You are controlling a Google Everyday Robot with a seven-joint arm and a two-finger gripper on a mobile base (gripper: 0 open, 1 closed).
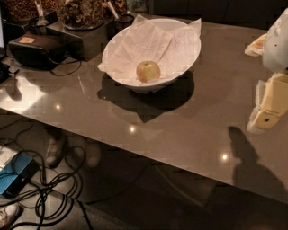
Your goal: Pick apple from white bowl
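Apple (pixel 148 71): small, round and yellow-green with a faint blush. It sits low inside the white bowl (pixel 189 54), resting on the crinkled white paper (pixel 144 42) that lines it, a little toward the bowl's near wall. The bowl flares wide around it, so the fruit lies below the rim on every side and is open only from above. Being round, it has no long axis to line up with.

The bowl stands on a glossy brown worktop (pixel 180 130), in the far half of the surface. Behind it and to the left of the view are dark containers of brown snacks (pixel 81 11) and a black case (pixel 36 49).

The end effector (pixel 270 110), a cream-coloured part on the robot's single arm, hangs at the right edge of the view above the worktop, holding nothing. It is spread fully open. The apple lies well apart from it, to the left and farther back in the view, with the bowl's right-hand rim between the two. Reaching it probably means travelling leftward over that rim, then coming down onto the fruit from above.
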